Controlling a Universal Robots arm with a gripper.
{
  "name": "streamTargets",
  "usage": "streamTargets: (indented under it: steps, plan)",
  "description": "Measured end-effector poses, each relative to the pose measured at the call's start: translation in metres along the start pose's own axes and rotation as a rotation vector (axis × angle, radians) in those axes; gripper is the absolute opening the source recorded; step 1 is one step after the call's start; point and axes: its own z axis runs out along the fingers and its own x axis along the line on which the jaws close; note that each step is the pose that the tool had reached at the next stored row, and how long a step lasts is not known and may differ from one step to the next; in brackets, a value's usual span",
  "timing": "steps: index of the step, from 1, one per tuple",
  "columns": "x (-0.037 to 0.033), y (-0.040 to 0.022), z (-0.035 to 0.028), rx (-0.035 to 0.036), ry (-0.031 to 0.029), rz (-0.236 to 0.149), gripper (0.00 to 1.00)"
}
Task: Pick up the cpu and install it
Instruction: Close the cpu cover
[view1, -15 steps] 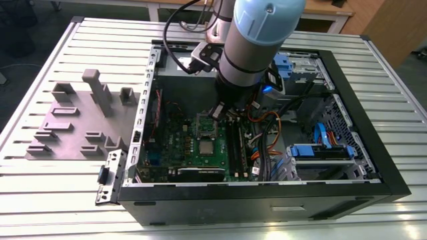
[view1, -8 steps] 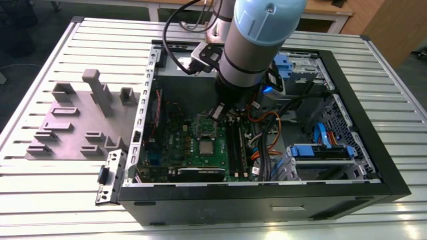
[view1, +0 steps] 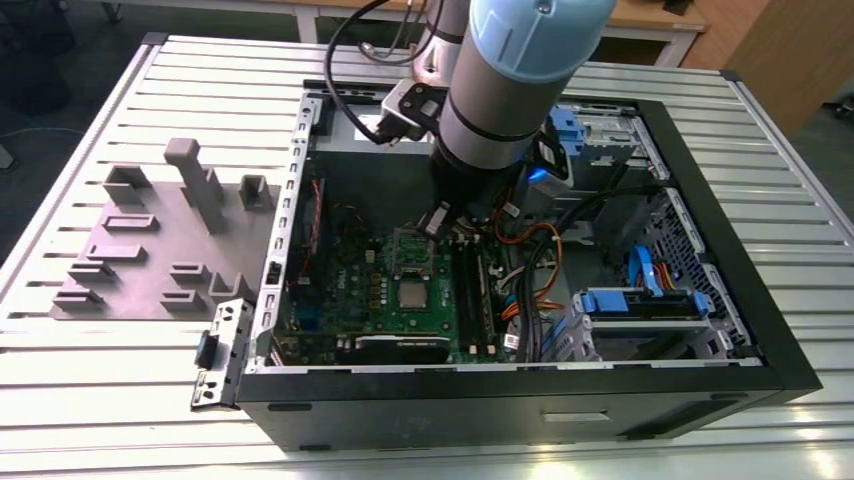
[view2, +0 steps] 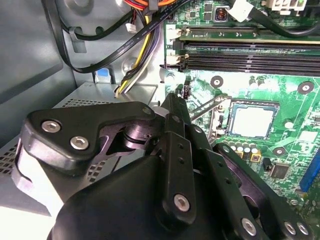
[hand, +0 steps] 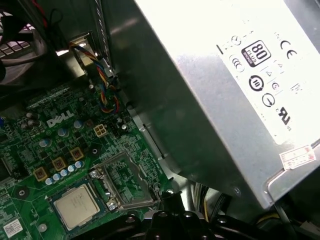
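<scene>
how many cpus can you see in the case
1. The cpu lies flat in its socket on the green motherboard, beside the raised socket frame. The arm may hide others.

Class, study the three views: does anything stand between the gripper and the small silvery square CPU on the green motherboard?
Nothing visible does. The small square CPU with its silvery-grey metal top lies uncovered on the green motherboard. The silver hinged socket frame lies open beside it. The black gripper hangs to one side, apart from it.

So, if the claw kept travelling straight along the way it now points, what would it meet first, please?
Probably the open socket frame on the green motherboard: in both wrist views the claw's tip points at that frame, with the cpu lying just beside it. Depth is unclear, so the board itself could come first.
</scene>
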Motion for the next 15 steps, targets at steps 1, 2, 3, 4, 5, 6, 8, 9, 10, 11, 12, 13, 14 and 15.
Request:
streamTargets:
  steps: [1, 2, 3, 4, 5, 6, 8, 9, 10, 11, 12, 13, 14, 15]
  plan:
    - [-0.0001, 0.0001, -0.0008, 0.0000, 0.0001, 0.000, 0.11]
    - [-0.0001, 0.0002, -0.0017, 0.0000, 0.0001, 0.000, 0.11]
    - [-0.0002, 0.0004, -0.0025, 0.0001, 0.0002, 0.000, 0.11]
    - [-0.0002, 0.0004, -0.0031, 0.0002, 0.0003, 0.000, 0.11]
    - [-0.0001, 0.0005, -0.0036, 0.0002, 0.0003, 0.000, 0.11]
    - [0.0000, 0.0005, -0.0039, 0.0002, 0.0003, 0.000, 0.11]
    - [0.0006, 0.0008, -0.0046, 0.0005, 0.0009, 0.000, 0.11]
    - [0.0010, 0.0010, -0.0047, 0.0006, 0.0010, 0.000, 0.11]
    - [0.0013, 0.0011, -0.0050, 0.0006, 0.0011, 0.000, 0.11]
    - [0.0015, 0.0012, -0.0053, 0.0007, 0.0013, 0.000, 0.11]
    - [0.0017, 0.0014, -0.0055, 0.0007, 0.0011, 0.000, 0.11]
    - [0.0019, 0.0016, -0.0059, 0.0006, 0.0010, 0.000, 0.11]
    - [0.0021, 0.0018, -0.0063, 0.0006, 0.0009, 0.000, 0.11]
    - [0.0023, 0.0020, -0.0067, 0.0006, 0.0010, 0.000, 0.11]
